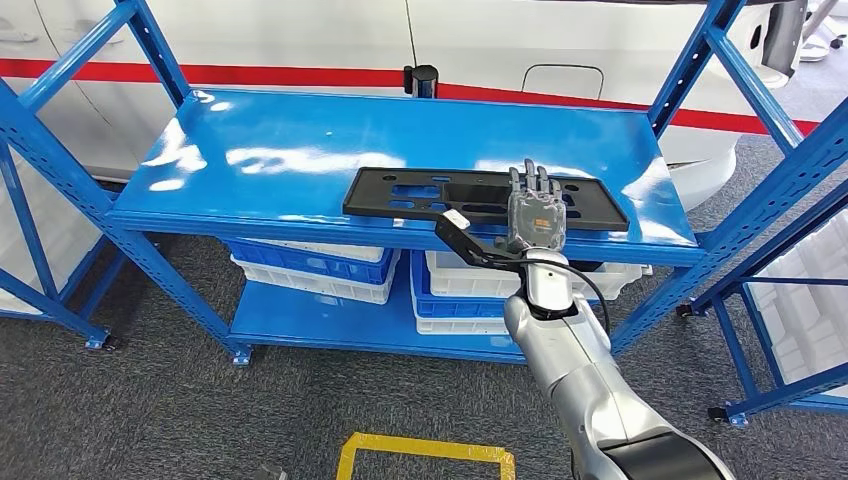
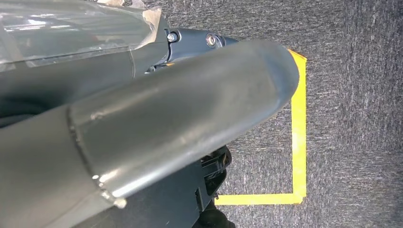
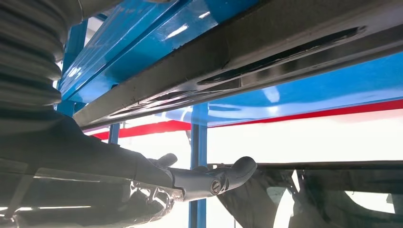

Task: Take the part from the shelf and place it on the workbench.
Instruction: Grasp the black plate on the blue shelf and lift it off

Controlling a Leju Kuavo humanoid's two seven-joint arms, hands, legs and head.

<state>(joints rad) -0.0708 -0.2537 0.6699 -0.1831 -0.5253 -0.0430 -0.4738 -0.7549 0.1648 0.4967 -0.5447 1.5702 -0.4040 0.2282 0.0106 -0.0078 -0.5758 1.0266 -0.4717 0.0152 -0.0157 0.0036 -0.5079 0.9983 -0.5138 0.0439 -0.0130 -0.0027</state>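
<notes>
A flat black part [image 1: 480,195] with cut-outs lies on the top board of the blue shelf [image 1: 300,150], near its front right. My right hand [image 1: 536,215] is raised at the shelf's front edge, back toward me, with its fingers stretched out over the part's near rim. In the right wrist view the part's edge [image 3: 266,52] runs close past the hand [image 3: 95,161]. The thumb [image 3: 228,175] stands off from the part with a gap between, and nothing is gripped. My left hand [image 2: 190,109] hangs over the floor with its thumb straight, holding nothing.
White and blue crates [image 1: 310,270] [image 1: 470,290] sit on the lower shelf board. Another blue rack [image 1: 790,200] stands close on the right, and a rack post [image 1: 40,150] on the left. A yellow tape square [image 1: 425,455] [image 2: 298,142] marks the grey carpet. Behind the shelf is a white body with a red stripe [image 1: 300,75].
</notes>
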